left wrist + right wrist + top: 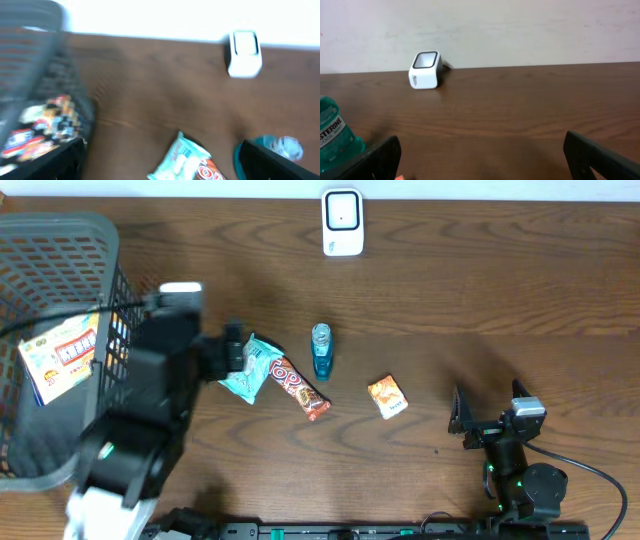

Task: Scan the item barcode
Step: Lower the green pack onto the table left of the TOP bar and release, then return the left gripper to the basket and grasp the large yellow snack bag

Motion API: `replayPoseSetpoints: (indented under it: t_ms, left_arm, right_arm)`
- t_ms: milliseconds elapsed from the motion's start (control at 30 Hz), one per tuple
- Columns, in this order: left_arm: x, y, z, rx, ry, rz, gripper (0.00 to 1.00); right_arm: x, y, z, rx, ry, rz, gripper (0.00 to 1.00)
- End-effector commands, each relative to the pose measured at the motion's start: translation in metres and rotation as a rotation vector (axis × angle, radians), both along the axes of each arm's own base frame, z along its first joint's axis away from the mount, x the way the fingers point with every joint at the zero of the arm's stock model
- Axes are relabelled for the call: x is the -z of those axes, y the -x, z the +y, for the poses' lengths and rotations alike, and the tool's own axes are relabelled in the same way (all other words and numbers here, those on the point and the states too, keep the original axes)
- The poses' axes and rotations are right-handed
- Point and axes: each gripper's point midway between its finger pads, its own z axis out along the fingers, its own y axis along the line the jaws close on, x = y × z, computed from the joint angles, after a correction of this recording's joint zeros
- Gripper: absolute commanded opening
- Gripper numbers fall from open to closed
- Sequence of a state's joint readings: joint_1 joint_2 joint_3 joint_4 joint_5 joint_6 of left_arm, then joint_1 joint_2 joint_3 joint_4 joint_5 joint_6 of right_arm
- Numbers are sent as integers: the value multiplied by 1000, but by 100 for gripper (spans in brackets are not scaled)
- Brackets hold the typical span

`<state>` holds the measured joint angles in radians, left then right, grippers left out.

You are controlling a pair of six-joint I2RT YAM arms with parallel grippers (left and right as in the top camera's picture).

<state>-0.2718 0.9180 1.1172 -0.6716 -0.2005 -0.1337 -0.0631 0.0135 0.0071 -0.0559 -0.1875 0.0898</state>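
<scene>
The white barcode scanner [342,222] stands at the far edge of the table, also visible as scanner [244,54] and scanner [425,70]. In the middle lie a teal packet [250,370], a red-brown snack bar [300,388], a blue mouthwash bottle [321,350] and a small orange packet [388,396]. My left gripper [232,352] is open and empty, just left of the teal packet [182,157]. Near the front right, my right gripper [488,402] is open with nothing between its fingers [600,160].
A grey wire basket [60,240] fills the left side and holds a white and orange package [60,355]. The left arm reaches across the basket's right rim. The left wrist view is blurred.
</scene>
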Motion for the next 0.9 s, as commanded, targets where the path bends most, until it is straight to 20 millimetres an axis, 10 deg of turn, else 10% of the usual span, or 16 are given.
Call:
replayPoseSetpoints:
  t_ms: [0, 367, 867]
  left_arm:
    - [-43, 19, 30, -91, 12, -113, 98]
    - [-50, 39, 77, -294, 58, -95, 98]
    - [-41, 31, 81, -312, 50, -57, 98]
  right_arm:
    - [2, 0, 2, -10, 8, 4, 99]
    - [2, 0, 2, -10, 8, 4, 99]
    - [2, 0, 2, -10, 8, 4, 99]
